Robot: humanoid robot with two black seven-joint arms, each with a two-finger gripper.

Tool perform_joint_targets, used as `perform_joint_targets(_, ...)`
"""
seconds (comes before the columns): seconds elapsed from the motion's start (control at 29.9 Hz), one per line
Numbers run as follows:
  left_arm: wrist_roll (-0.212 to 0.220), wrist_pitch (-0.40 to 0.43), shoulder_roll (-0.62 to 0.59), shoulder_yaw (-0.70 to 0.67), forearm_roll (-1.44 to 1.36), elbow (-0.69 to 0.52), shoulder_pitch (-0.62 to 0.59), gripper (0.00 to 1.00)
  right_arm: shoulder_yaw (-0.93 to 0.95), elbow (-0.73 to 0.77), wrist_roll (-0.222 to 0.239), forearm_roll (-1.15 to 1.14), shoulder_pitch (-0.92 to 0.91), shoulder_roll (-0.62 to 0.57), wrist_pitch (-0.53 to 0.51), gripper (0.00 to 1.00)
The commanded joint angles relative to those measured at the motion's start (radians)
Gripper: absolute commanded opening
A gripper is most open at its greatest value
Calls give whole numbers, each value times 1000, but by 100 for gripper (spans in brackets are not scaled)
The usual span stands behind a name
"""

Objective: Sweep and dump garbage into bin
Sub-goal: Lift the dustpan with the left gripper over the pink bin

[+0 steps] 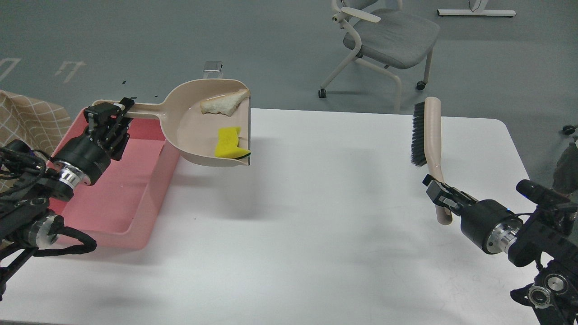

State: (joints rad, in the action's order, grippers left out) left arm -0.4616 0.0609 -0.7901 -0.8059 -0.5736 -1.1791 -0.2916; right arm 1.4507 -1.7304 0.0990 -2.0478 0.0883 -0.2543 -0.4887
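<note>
My left gripper (pixel 108 118) is shut on the handle of the beige dustpan (pixel 192 131) and holds it in the air. The pan hangs over the right wall of the pink bin (pixel 160 171), which stands at the table's left. In the pan lie the white bread slice (pixel 223 104) with brown crust at the far side and the yellow sponge block (pixel 229 143) near the pan's open lip. My right gripper (pixel 440 193) is shut on the handle of the beige brush (pixel 429 135) and holds it upright, bristles facing left, over the table's right side.
The white table (pixel 316 216) spans the view. A grey chair (pixel 384 36) stands on the floor behind it. A checked beige cloth (pixel 27 122) lies at the far left beside the bin.
</note>
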Motion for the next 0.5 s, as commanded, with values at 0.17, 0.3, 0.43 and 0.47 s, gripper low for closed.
perform_joint_targets(0.17,-19,141,-5,-99,6,114,0,12,0,-1,1,-2,8,0,0,0)
perform_joint_targets(0.3,-19,218,-6,-156,6,180,0,12,0,-1,2,-2,8,0,0,0)
perform_joint_targets(0.43,-22,273,-5,-179,4,245,2,12,0,0,2,-3,10,0,0,0)
perform_joint_targets(0.47,-23,283,-3,-179,3,268,0,12,0,-1,2,-3,10,0,0,0)
